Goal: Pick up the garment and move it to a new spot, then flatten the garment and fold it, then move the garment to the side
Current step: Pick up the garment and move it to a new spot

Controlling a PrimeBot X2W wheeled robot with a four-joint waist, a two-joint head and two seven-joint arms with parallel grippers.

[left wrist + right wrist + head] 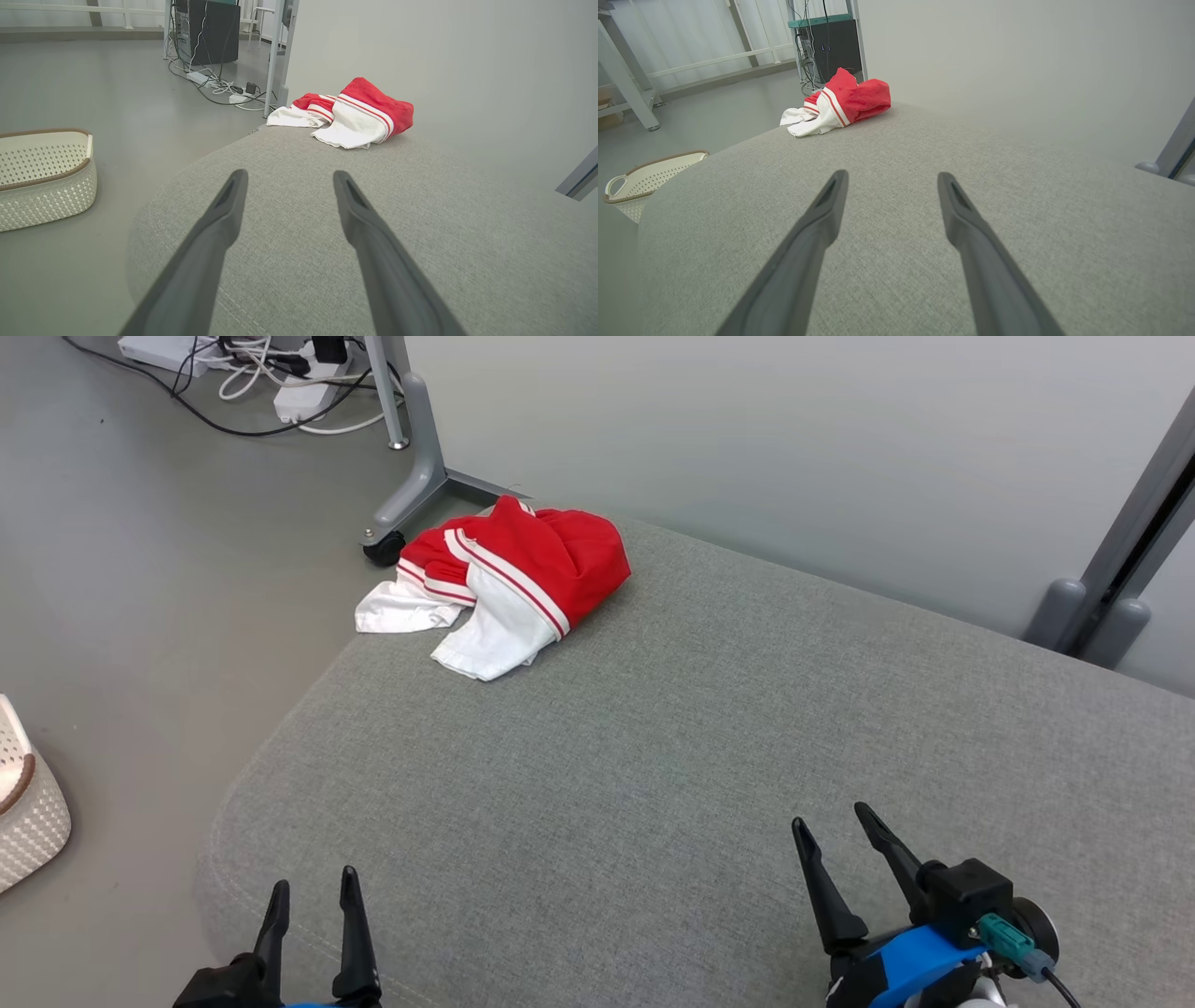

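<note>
- Under both arms, you have a broad grey woven-fabric cushion (653,756) with a rounded corner at your near left. Its far side runs along a pale grey wall panel (794,448).
- To your left of the cushion lies smooth grey floor (140,569).
- At the cushion's far left corner sits the crumpled red-and-white striped fabric garment (523,569), well apart from both grippers. Its long axis runs roughly across the head view. The bunched red part lies toward the wall panel, and the white parts point left and toward you, with one white flap at the cushion's edge.
- On the floor at your left stands a cream perforated plastic basket (28,821) with a brown rim, clear of the cushion.
- Your right gripper (829,816) hovers over the cushion's near side, its two long dark fingers spread apart with nothing between them.
- Your left gripper (313,880) hovers near the rounded corner, fingers likewise spread and empty.
- Beyond the garment stands a grey metal leg (415,467) on a black caster.
- Farther back lie white power strips with tangled black and white cables (280,383).
</note>
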